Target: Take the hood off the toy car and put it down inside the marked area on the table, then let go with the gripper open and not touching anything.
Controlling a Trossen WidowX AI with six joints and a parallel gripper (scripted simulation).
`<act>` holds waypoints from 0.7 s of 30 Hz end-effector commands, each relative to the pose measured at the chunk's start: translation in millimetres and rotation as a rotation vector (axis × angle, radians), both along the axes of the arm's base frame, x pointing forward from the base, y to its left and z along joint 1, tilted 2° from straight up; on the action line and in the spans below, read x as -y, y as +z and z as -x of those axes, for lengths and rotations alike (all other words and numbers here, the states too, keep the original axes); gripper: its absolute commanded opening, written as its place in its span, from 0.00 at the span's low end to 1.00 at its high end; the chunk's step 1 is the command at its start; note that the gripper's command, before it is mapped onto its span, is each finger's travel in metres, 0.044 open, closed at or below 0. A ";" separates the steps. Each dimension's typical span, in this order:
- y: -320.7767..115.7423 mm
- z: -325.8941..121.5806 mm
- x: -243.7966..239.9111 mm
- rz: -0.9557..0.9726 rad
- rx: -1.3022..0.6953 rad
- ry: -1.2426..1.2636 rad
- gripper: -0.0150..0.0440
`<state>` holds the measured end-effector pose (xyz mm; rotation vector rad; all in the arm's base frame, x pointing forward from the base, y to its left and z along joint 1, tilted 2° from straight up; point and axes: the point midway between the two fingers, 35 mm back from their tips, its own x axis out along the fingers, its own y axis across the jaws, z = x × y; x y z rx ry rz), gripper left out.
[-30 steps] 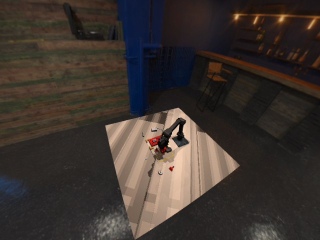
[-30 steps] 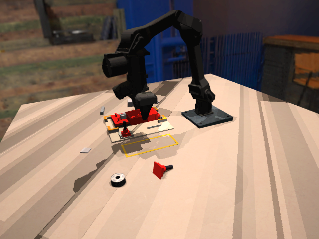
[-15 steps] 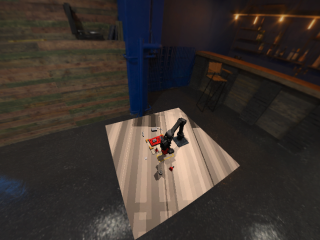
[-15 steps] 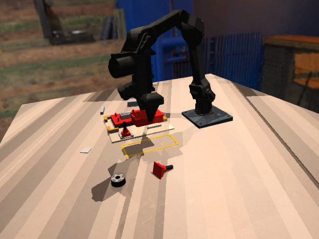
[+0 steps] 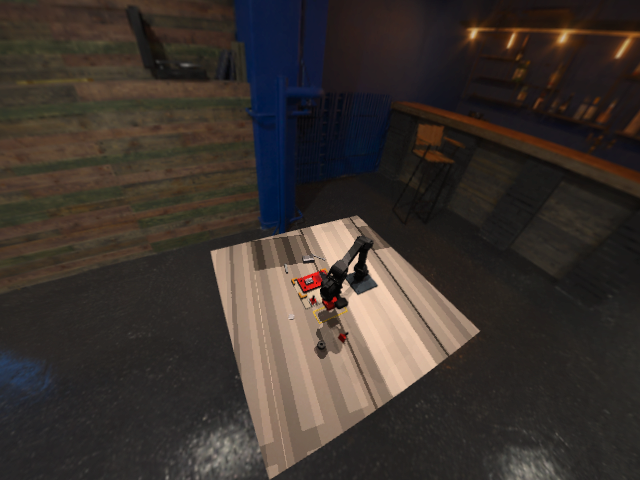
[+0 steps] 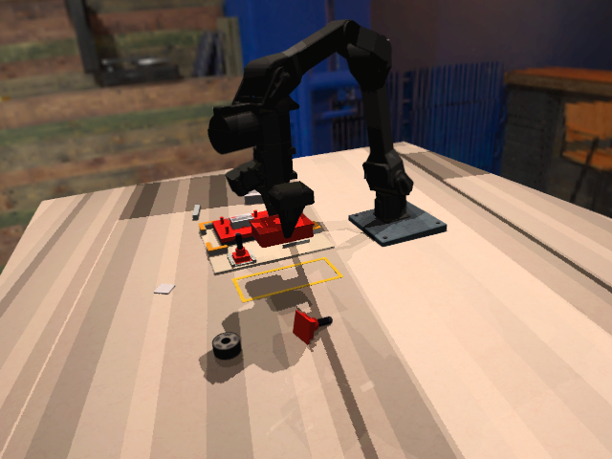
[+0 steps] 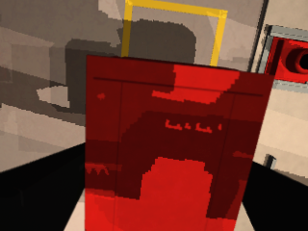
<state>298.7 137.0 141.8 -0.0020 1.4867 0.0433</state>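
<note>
Dark glossy floor (image 5: 103,392), plank wall (image 5: 118,149), blue pillar (image 5: 279,103), bar counter (image 5: 516,139), perhaps bottle shelves (image 5: 563,98).

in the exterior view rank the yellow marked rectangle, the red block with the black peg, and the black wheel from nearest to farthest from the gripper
1. Yellow marked rectangle, just in front of the gripper.
2. Red block with the black peg, beyond the rectangle.
3. Black wheel, farthest, toward the table's front left.

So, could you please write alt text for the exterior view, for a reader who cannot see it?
A black robot arm holds a red toy car hood in its gripper, raised above the table, beside the car chassis. A yellow marked rectangle lies in front, with a loose black wheel and a red part nearer the camera.
</note>
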 end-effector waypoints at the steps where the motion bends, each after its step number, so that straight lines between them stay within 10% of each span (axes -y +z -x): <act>1: -4.6 0.7 0.9 0.006 -0.006 -0.006 0.25; 21: -15.9 -0.8 0.3 0.006 -0.006 -0.006 0.25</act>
